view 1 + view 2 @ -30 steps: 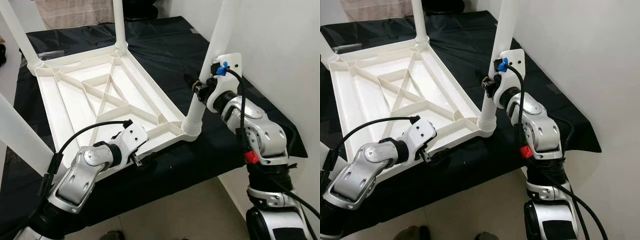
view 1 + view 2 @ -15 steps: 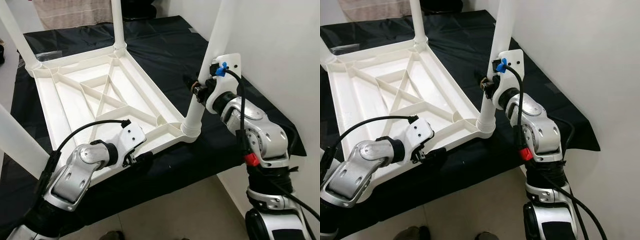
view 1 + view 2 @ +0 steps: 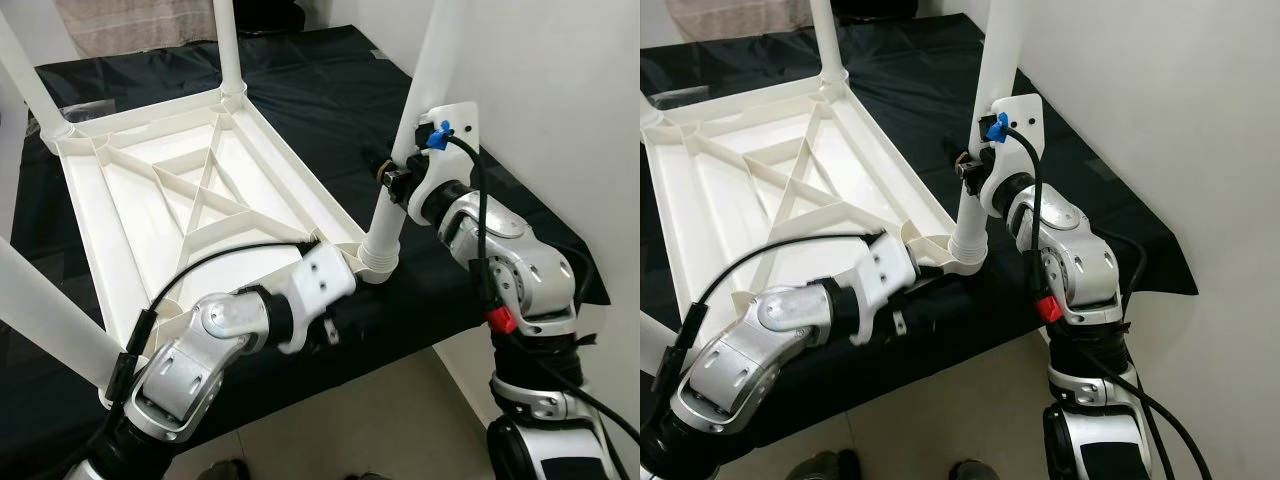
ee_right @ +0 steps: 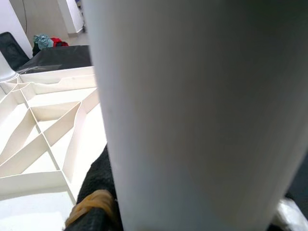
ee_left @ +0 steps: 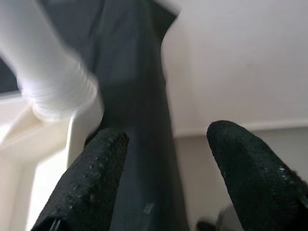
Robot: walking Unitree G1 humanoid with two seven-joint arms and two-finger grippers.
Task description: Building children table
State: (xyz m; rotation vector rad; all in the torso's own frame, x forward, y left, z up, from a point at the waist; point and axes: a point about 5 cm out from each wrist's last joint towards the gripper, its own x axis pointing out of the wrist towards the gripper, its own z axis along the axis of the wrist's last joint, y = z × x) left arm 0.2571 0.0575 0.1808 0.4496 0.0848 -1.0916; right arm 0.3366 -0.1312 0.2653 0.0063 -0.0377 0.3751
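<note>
The white children's table (image 3: 190, 190) lies upside down on the black-covered surface (image 3: 330, 90), legs pointing up. The right tool (image 3: 392, 180) is clamped around the near corner leg (image 3: 415, 120), partway up its length. The left tool (image 5: 163, 178), fingers (image 5: 86, 183) spread apart and empty, hovers just beside that leg's socket (image 3: 378, 255) at the surface's front edge.

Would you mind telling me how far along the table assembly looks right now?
Done: the tabletop lies upside down on the black cloth with legs standing in its corners. In hand: the right gripper is clamped on the near right leg in its socket; the left gripper hangs open beside that corner. Left: seating that leg, then flipping the table.
</note>
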